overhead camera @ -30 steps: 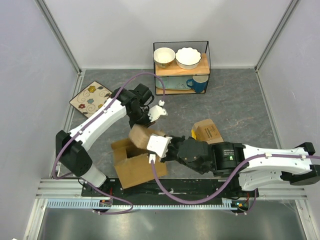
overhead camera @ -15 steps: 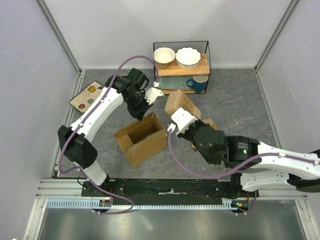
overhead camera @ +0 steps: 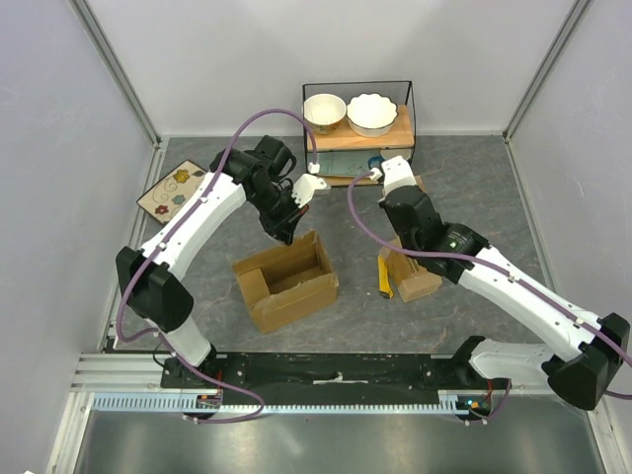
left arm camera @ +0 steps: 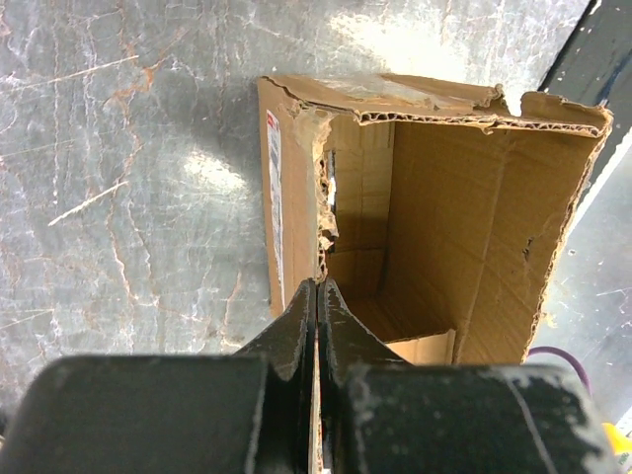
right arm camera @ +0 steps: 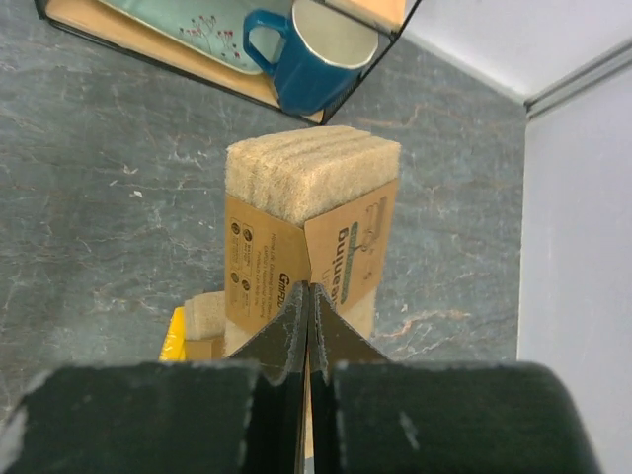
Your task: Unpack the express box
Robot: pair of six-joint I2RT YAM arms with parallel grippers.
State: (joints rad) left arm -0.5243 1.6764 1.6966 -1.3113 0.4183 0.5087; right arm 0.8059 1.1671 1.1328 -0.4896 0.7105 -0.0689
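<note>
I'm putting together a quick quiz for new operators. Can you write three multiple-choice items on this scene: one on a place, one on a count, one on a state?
1. Where is the blue mug?
A. on the floral mat
B. inside the express box
C. in the wire rack, under its top shelf

2. How many bowls sit on top of the rack?
A. one
B. two
C. four

3. What state is the express box in?
A. open at the top
B. taped shut
C. flattened

Answers:
1. C: the blue mug sits inside the wire rack.
2. B: two bowls stand side by side on top.
3. A: the left wrist view looks straight into the express box, and nothing shows inside.
</note>
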